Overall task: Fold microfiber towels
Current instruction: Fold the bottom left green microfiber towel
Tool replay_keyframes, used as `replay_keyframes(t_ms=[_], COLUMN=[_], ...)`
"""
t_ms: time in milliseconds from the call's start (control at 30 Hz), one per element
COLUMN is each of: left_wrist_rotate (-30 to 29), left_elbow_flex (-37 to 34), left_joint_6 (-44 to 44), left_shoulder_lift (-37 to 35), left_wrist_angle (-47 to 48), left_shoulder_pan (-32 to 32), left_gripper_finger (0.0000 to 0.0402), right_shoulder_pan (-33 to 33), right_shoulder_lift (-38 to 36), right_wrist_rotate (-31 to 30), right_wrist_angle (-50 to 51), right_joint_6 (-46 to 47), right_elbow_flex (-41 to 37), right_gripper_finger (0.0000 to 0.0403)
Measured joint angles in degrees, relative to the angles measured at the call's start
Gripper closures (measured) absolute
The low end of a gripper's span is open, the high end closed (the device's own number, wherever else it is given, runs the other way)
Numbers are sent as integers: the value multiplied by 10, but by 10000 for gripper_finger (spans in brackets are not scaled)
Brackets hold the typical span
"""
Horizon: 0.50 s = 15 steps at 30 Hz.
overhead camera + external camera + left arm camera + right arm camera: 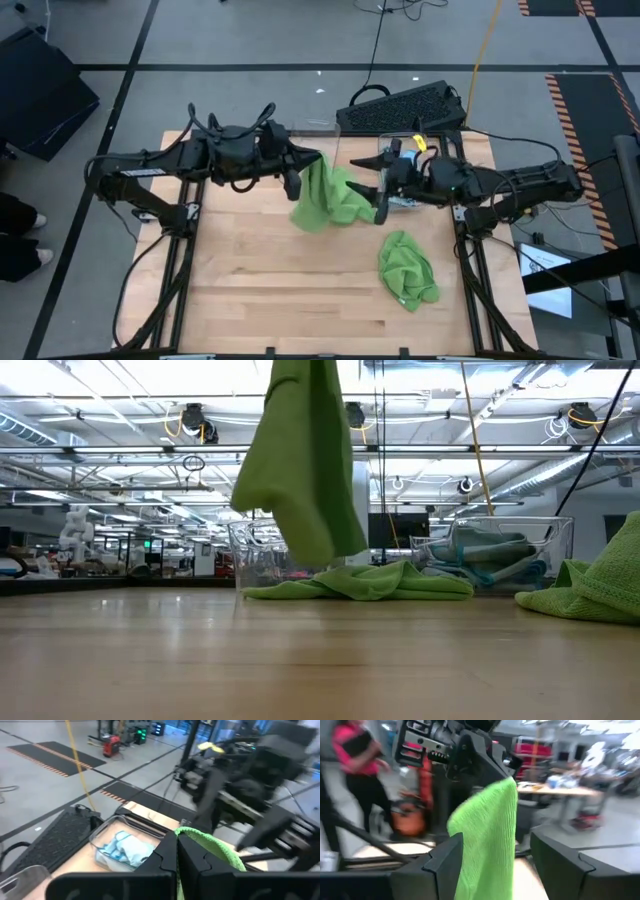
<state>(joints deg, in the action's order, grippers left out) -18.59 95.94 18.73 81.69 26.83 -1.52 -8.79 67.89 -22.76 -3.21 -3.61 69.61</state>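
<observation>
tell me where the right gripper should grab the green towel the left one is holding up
Probably the top edge of the hanging green towel, beside the corner pinched in the left gripper. The cloth drapes from that corner with its lower end hanging free above the table, so that edge is the most exposed. The open right gripper should come in level from its own side.
</observation>
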Motion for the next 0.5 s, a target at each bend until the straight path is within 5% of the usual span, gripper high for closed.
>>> replay_keyframes(t_ms=[500], left_wrist_rotate=[-28], left_elbow_flex=[0], left_joint_6=[39], left_shoulder_lift=[0], left_wrist_angle=[5], left_shoulder_pan=[18], left_gripper_finger=[399], right_shoulder_pan=[-57], right_shoulder_lift=[133], right_wrist_rotate=[-195], right_wrist_angle=[2], right_joint_6=[-227], right_elbow_flex=[111], right_gripper_finger=[181])
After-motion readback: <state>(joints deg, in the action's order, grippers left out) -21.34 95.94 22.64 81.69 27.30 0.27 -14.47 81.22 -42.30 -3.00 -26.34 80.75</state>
